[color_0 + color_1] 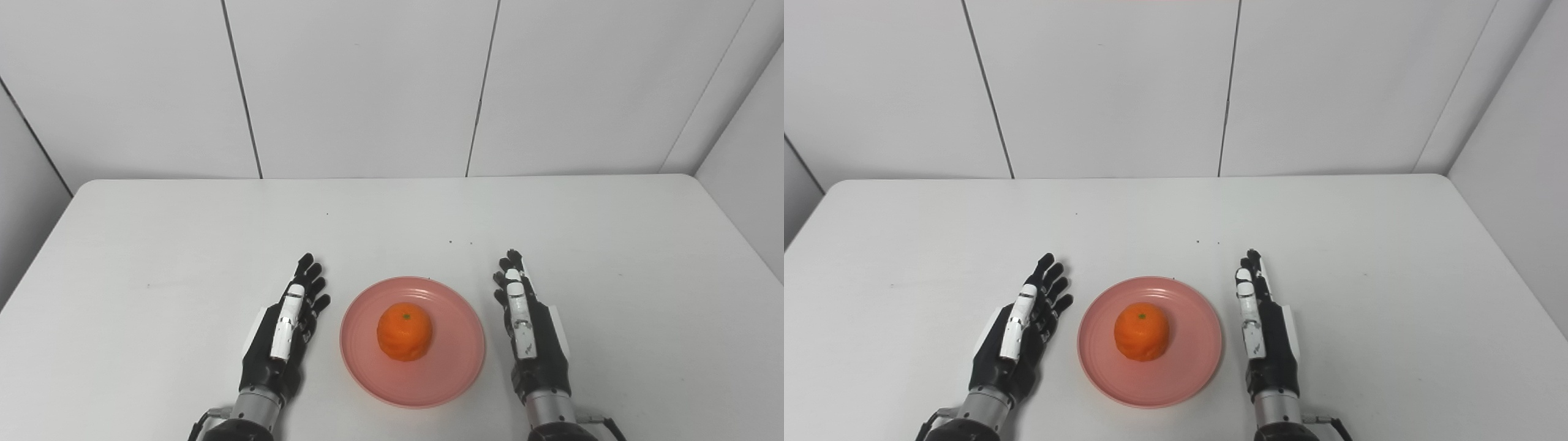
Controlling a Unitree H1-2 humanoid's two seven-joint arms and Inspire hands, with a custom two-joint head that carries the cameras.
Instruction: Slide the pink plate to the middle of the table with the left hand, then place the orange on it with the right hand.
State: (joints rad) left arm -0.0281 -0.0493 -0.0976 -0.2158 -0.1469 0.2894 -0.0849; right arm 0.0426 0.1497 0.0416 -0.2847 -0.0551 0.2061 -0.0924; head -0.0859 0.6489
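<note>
Orange, round and dimpled (404, 331), is sitting on the pink round plate (453, 373), lower centre of the white worktop (184, 245). My left hand (285, 331) and right hand (527, 324) are resting open, holding nothing; I'm judging a careless withdrawal could nudge the plate.

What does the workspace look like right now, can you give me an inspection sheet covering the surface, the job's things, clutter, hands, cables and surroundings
Surface: white table, a few tiny dark specks near its middle.
Job's things: pink plate at the near middle of the table, between the two hands; orange sitting on it, about centred, stem end up.
Clutter: nothing seen.
Hands: left hand open, beside the plate's left rim, holding nothing; right hand open, beside the plate's right rim, holding nothing. Neither touches the plate.
Cables: short dark cable loops at both wrists, left and right.
Surroundings: plain white wall panels with dark vertical seams behind and beside the table.
</note>
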